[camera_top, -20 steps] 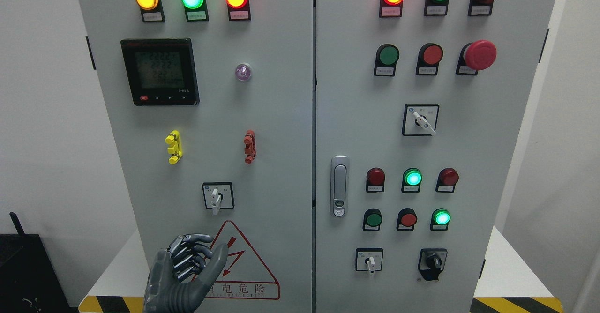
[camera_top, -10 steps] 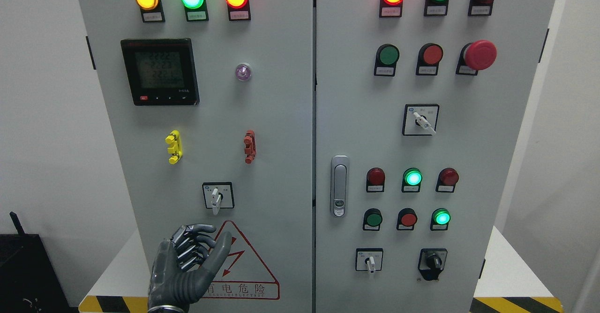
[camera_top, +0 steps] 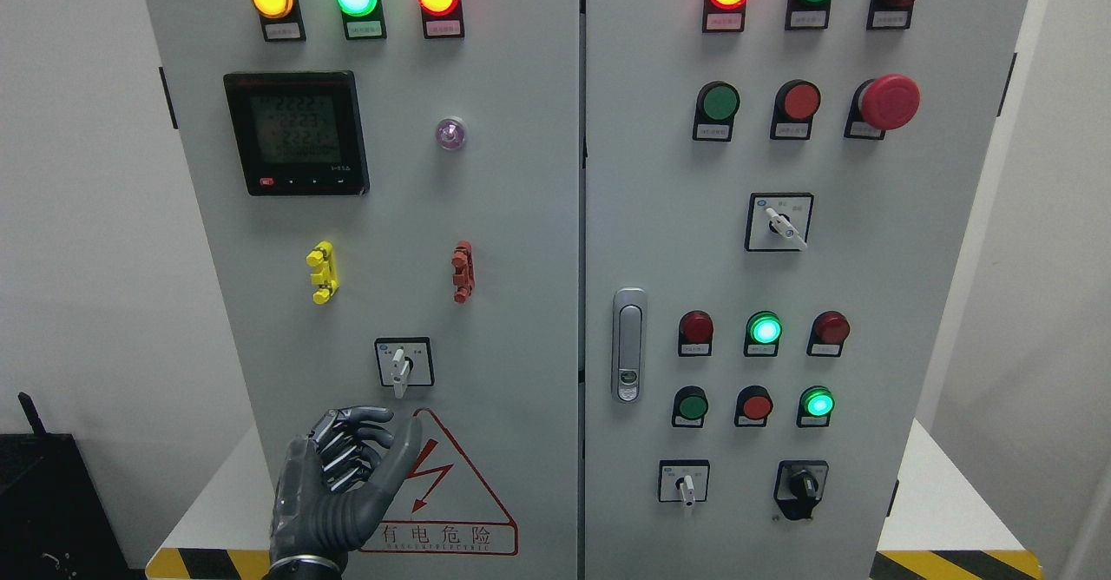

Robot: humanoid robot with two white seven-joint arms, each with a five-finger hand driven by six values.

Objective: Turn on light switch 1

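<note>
One hand shows, the left hand [camera_top: 334,493], rising from the bottom edge at the lower left in front of the grey cabinet [camera_top: 521,215]. Its fingers [camera_top: 347,450] are curled loosely toward the palm with the thumb raised beside them, and they pinch nothing. The hand sits over the left corner of the red warning triangle [camera_top: 447,493], just below and to the left of the rotary switch [camera_top: 402,363] on the left door. That switch has a white handle pointing down on a square black-framed plate, and the hand does not touch it. Which knob counts as light switch 1 cannot be told from the labels, which are too small to read.

Above the switch are a yellow clip [camera_top: 321,272] and a red clip [camera_top: 463,272], then a black meter [camera_top: 295,133] with a lit display. Three lamps glow across the top of the left door: amber, green and red. The right door carries more lamps and buttons, a red mushroom button [camera_top: 887,102], a door handle [camera_top: 628,344] and three further rotary switches.
</note>
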